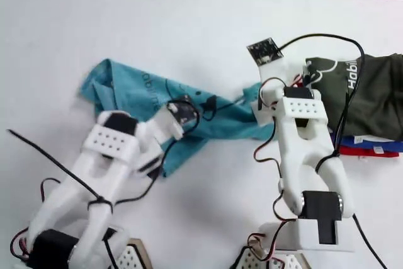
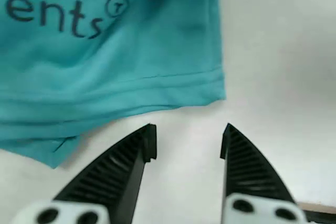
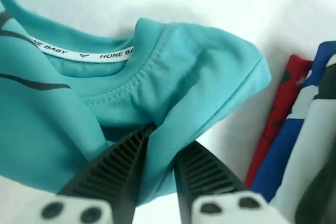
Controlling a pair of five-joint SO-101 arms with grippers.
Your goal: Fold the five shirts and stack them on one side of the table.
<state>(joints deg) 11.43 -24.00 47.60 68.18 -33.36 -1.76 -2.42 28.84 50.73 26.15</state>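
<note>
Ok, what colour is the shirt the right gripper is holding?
The shirt is teal with dark print, clearest in the right wrist view.

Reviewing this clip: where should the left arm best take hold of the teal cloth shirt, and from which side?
Probably the stitched hem corner of the teal cloth shirt, coming from the bare white table side. That edge lies flat and free just ahead of the open left gripper, while the right gripper pinches cloth beside the collar.
</note>
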